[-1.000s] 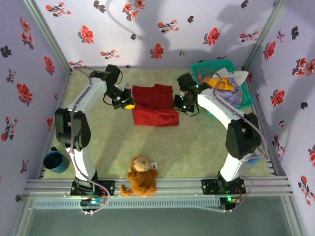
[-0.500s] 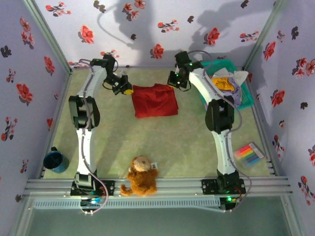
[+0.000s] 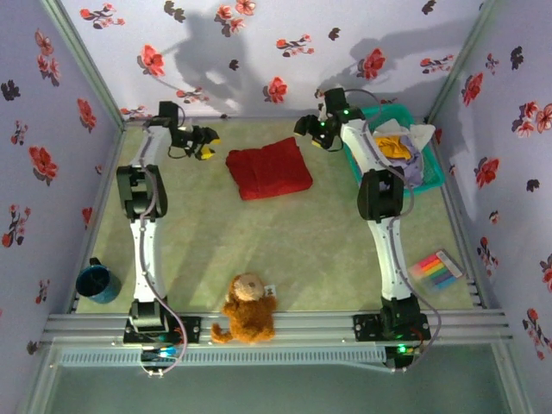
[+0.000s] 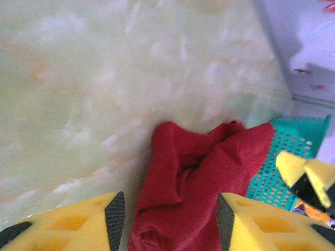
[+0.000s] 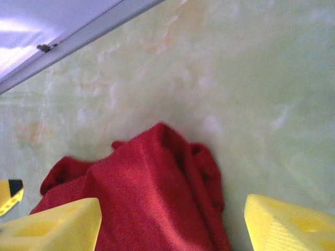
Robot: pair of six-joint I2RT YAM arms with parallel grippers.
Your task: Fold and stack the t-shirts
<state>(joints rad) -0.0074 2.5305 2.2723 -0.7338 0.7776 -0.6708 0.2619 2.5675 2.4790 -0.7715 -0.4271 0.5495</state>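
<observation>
Risk: rumpled deep-red folded cloth t-shirt (image 3: pixel 269 168) sits skewed; left gripper (image 4: pixel 167 219) and right gripper (image 5: pixel 172 225), fingers apart and empty, could snag one layer, spoiling the fold.

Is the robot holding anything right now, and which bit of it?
Nothing. The left gripper and right gripper are open, off the red t-shirt.

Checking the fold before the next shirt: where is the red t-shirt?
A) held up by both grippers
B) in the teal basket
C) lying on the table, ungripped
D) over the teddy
C: the red t-shirt lies on the table, with left gripper and right gripper open beside it.
</observation>
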